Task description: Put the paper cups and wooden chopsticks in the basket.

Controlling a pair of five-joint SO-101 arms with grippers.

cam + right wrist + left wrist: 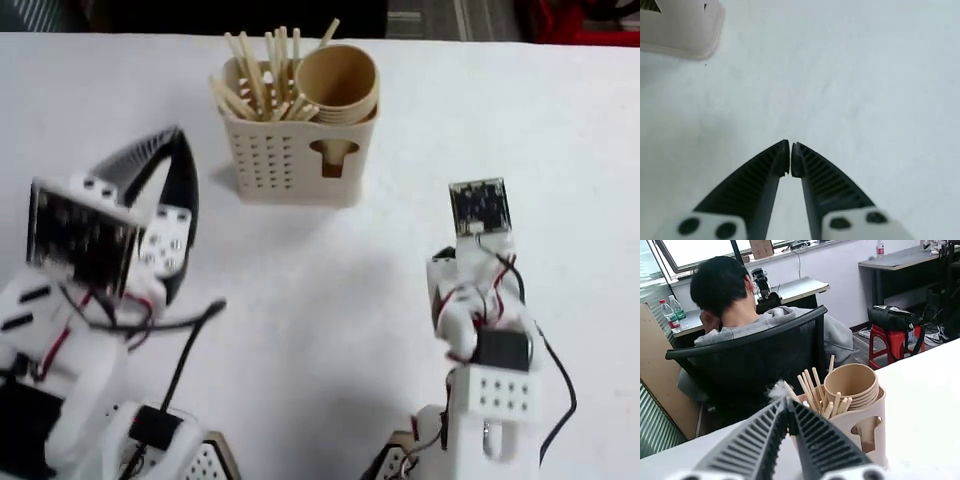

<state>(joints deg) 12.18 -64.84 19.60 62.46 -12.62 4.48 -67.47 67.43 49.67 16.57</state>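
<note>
Cream plastic with a grid of holes: that's the basket, upright toward the far side of the white table, and both of the task's things are inside it. The paper cups sit nested in one stack, mouths up, on the side nearer my right arm. The chopsticks stand in a bundle just beside them, leaning against the cups and fanning out above the rim.

My left gripper is clenched. Its black ribbed fingers meet at the tips with nothing between them. It sits near the basket but apart from it, and from the wrist it points roughly level across the table, with the tips lined up against the basket's near wall.

My right gripper is pinched together too, with only a hairline gap at the very tips, and it grasps nothing. It hangs over bare table and I cannot tell whether the tips touch the surface. A corner of the basket shows well apart from it.
</note>
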